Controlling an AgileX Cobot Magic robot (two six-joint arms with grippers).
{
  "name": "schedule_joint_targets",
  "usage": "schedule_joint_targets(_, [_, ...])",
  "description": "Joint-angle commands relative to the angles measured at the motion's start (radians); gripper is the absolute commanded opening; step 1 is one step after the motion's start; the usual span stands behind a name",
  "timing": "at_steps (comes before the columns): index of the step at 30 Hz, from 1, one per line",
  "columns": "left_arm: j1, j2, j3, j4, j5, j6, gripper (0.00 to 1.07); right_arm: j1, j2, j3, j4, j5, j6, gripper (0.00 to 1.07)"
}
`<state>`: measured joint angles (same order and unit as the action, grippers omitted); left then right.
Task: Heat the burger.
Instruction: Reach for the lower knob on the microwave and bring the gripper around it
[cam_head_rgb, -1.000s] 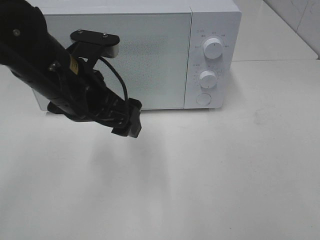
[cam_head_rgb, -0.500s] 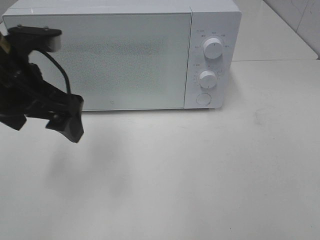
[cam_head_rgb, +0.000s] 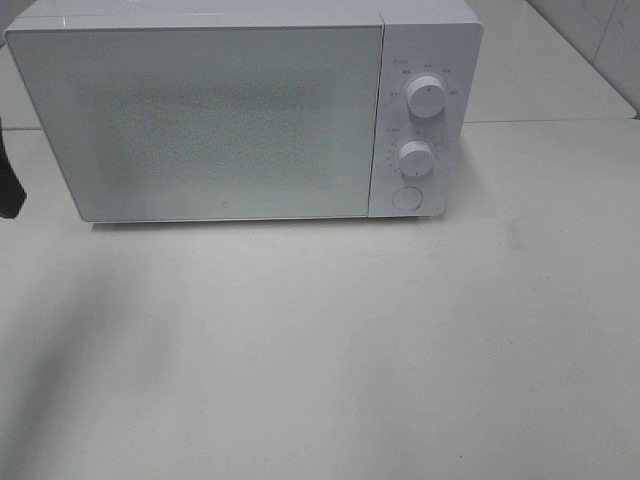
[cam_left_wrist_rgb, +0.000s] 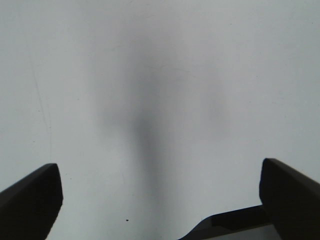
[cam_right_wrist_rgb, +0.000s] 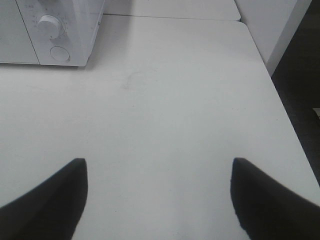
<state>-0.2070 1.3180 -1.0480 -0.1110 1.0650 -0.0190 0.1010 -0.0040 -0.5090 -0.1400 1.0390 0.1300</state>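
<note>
the burger shows in no view, perhaps behind the shut door of the boxy white microwave (cam_head_rgb: 240, 110), so with left gripper (cam_left_wrist_rgb: 160, 170) and right gripper (cam_right_wrist_rgb: 159, 172) both wide open and empty, we reckon the right one should square up on the lower round white dial (cam_head_rgb: 415, 157) before turning.

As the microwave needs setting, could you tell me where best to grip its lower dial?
Probably pinch the lower dial across its round rim, coming straight at the front of the microwave: it is a short cylinder sticking out of the panel, facing forward.
</note>
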Motion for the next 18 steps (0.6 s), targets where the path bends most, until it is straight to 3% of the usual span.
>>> schedule_joint_targets(1, [0.031, -0.028, 0.005, -0.017, 0.028, 0.019, 1.01, -0.005, -0.025, 0.000, -0.002, 0.003, 0.004, 0.75])
schedule_joint_targets(7, [0.099, -0.108, 0.103, -0.028, 0.026, 0.042, 1.01, -0.005, -0.025, 0.000, -0.002, 0.003, 0.004, 0.75])
schedule_joint_targets(11, [0.145, -0.181, 0.220, -0.053, 0.007, 0.064, 1.01, -0.005, -0.025, 0.000, -0.004, 0.003, 0.007, 0.75])
schedule_joint_targets(18, [0.151, -0.303, 0.346, -0.050, 0.005, 0.066, 1.01, -0.005, -0.025, 0.000, -0.004, 0.003, 0.007, 0.75])
